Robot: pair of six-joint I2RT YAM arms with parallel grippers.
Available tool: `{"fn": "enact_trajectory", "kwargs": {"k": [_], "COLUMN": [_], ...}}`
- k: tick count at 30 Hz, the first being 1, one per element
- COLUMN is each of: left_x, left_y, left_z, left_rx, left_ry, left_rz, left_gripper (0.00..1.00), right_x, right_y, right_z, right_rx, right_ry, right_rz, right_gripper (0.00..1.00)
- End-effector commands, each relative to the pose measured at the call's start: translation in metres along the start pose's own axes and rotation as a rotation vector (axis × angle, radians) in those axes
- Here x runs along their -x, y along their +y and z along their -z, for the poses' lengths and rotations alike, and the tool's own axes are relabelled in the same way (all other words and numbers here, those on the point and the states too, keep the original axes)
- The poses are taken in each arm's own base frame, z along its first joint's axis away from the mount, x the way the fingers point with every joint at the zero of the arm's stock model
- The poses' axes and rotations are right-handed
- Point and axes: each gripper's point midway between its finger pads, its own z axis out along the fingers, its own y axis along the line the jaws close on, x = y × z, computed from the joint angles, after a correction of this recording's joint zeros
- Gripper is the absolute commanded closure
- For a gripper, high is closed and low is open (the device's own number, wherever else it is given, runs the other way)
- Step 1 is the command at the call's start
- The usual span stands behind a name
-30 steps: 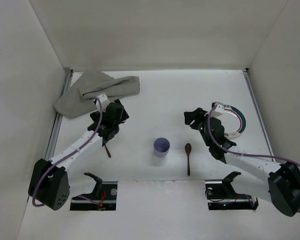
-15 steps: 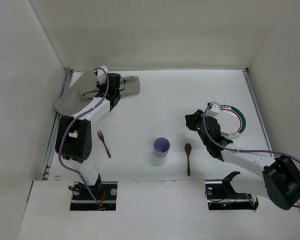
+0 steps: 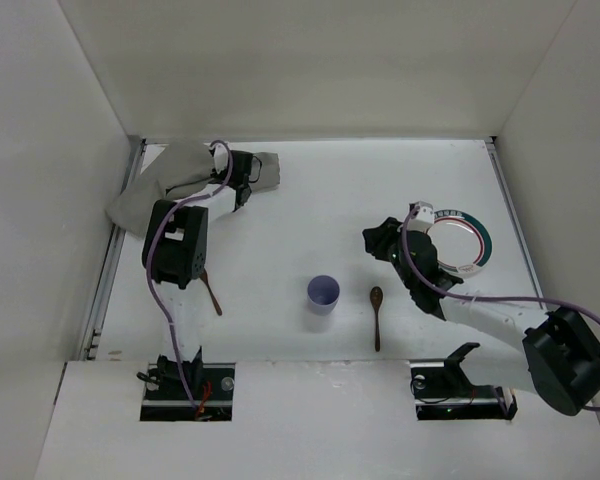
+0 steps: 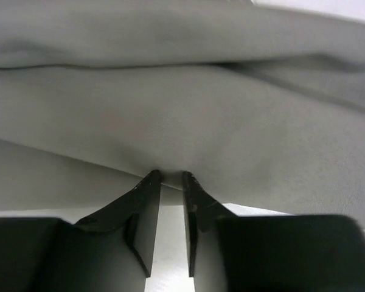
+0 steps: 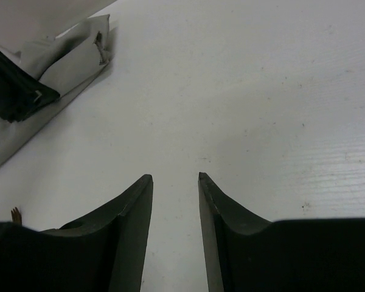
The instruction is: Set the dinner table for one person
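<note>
Two arms work over the dinner table [image 3: 310,210], the white top that fills the scene between its side rails. At the far left corner you see the grey cloth [image 3: 175,165] lying bunched. Your left gripper [image 3: 244,176] sits on the cloth's right end. In the wrist view its fingers [image 4: 147,201] are drawn almost together, with only a thin slit between them. Their tips press into a fold of the cloth, and a small pucker of fabric is nipped between them.

Nearer you, a brown fork [image 3: 211,292] lies on the table, partly under the left arm. To its right stands a pale purple cup [image 3: 323,294], upright. Just beside that lies a dark wooden spoon [image 3: 377,318], handle toward you.

Your right gripper [image 3: 380,240] hangs over bare table with its fingers [image 5: 132,207] spread apart, gripping nothing. Right of it rests a white plate [image 3: 485,238] with a coloured rim.
</note>
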Motion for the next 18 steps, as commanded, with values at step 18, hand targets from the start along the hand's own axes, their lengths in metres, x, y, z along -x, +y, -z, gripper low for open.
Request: {"fn": "enact_trajectory", "kwargs": {"k": [18], "left_x": [-0.006], "left_y": [-0.218], "left_z": [0.08], "left_rx": [-0.518], "left_ry": [0.052], "left_rz": [0.169], "left_gripper": [0.96], "right_x": [0.011], "right_y": [0.019], "right_z": [-0.003], "right_rx": [0.04], "right_ry": [-0.007], "right_rz": [-0.003], "right_gripper": [0.57]}}
